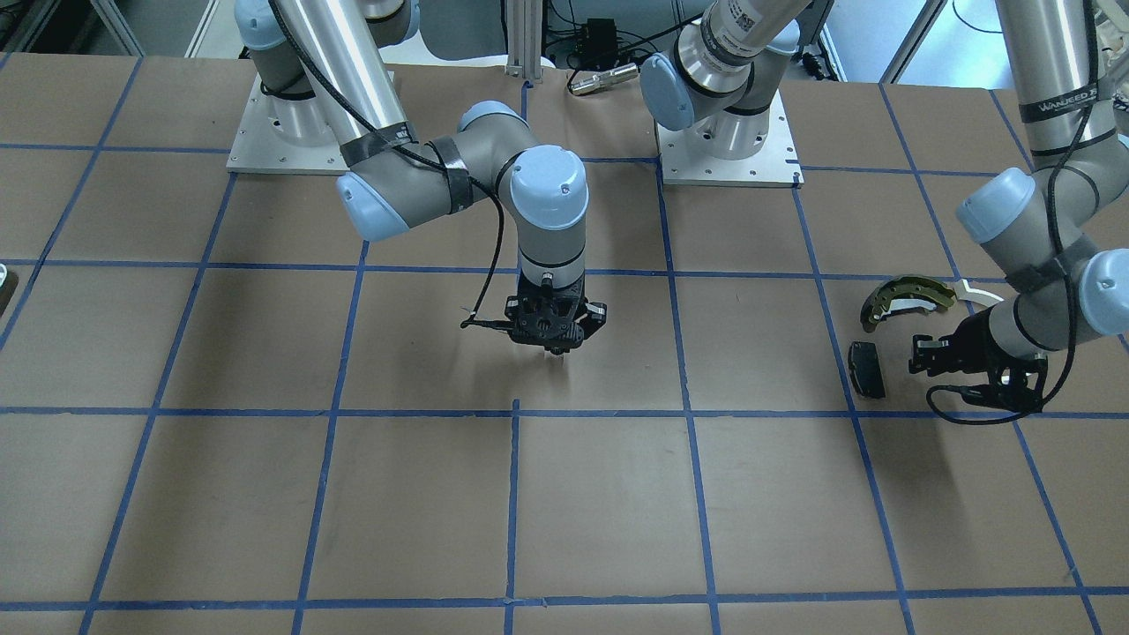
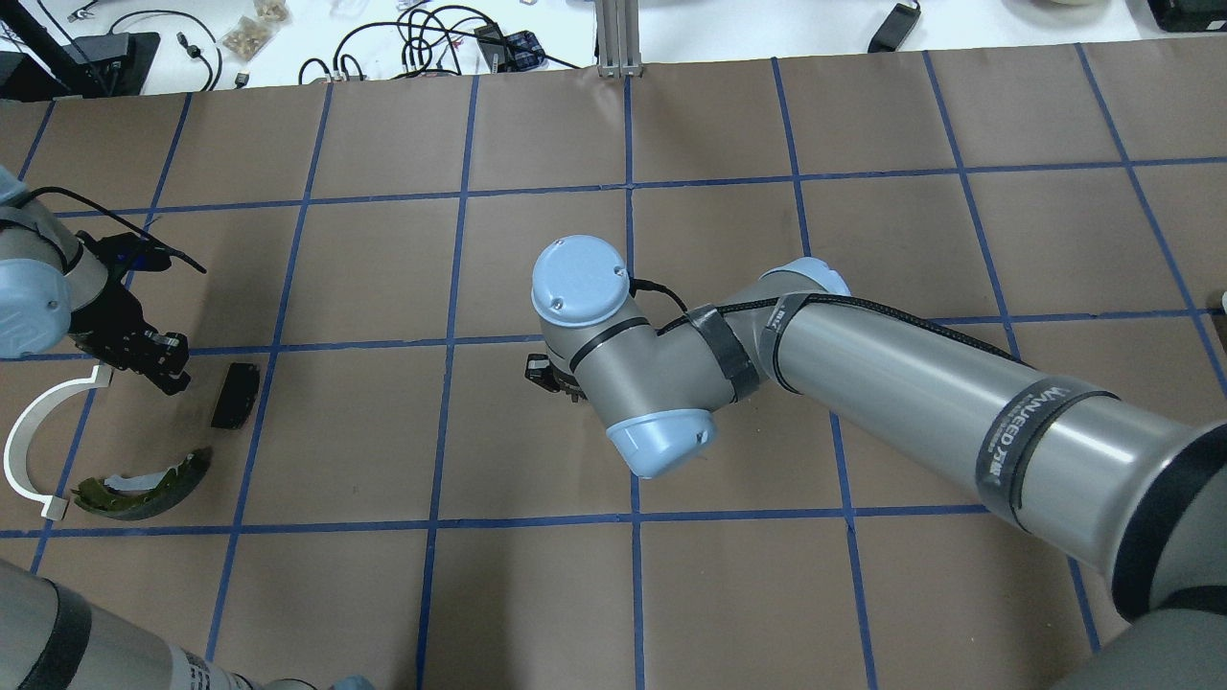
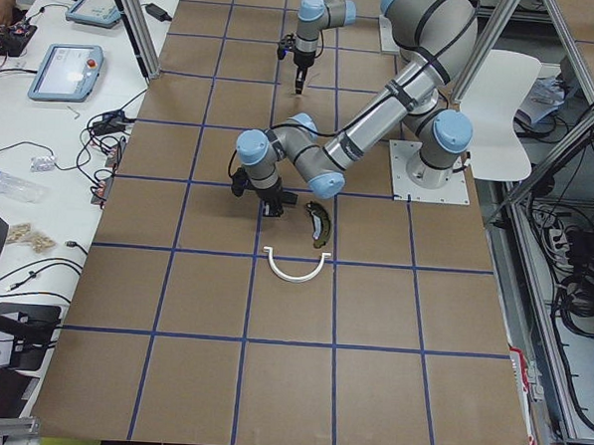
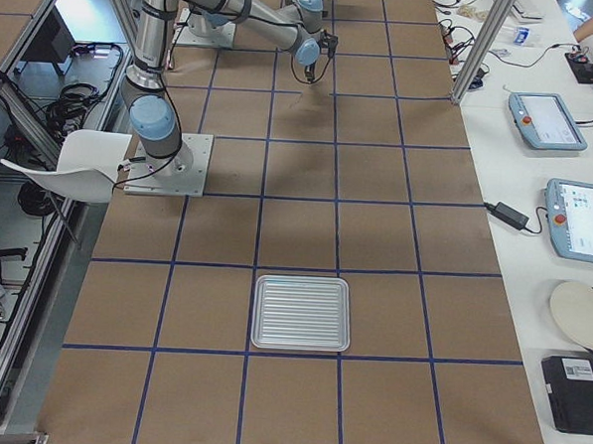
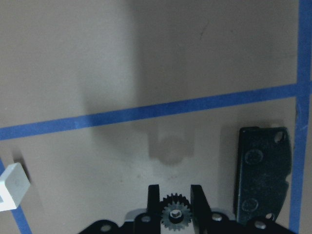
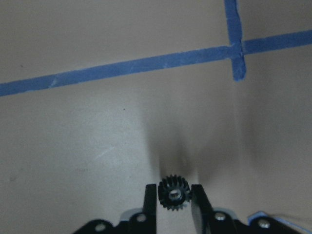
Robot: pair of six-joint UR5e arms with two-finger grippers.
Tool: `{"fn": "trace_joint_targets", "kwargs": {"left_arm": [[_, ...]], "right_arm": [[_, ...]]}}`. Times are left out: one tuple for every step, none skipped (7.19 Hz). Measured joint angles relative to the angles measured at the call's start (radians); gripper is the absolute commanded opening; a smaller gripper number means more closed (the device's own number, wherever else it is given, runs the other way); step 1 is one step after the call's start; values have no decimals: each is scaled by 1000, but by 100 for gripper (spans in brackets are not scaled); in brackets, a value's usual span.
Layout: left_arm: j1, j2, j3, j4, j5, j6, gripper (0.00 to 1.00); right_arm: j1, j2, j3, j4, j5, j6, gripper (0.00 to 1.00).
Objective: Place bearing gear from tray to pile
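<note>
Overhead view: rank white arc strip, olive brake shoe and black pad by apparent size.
1. white arc strip and brake shoe: similar span, too close to rank; the strip is thinner.
2. black pad: clearly smallest.

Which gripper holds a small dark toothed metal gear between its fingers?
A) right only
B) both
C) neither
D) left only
B: in the wrist views the left gripper clamps one small dark toothed gear, and the right gripper clamps a second gear.
</note>
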Motion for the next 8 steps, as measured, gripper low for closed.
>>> {"fn": "trace_joint_targets", "kwargs": {"left_arm": [[2, 1, -14, 1, 0, -3, 17], [3, 0, -22, 1, 0, -3, 74], [3, -1, -22, 1, 2, -3, 100], [2, -2, -18, 0, 4, -4, 100], [1, 0, -15, -1, 2, -3, 100], [-4, 6, -8, 0, 0, -4, 100], [-16, 12, 13, -2, -3, -8, 100], [-42, 14, 50, -8, -7, -26, 100]], "right_arm": [[1, 0, -1, -7, 1, -10, 100], [-7, -9, -4, -10, -3, -47, 100], [-33, -34, -6, -3, -11, -114, 100], [-87, -80, -6, 38, -17, -197, 100], [-167, -144, -8, 116, -18, -315, 100], [-256, -217, -11, 205, -18, -443, 100], [-349, -290, -23, 300, -18, -553, 100], [-422, -347, -48, 373, -16, -626, 100]]}}
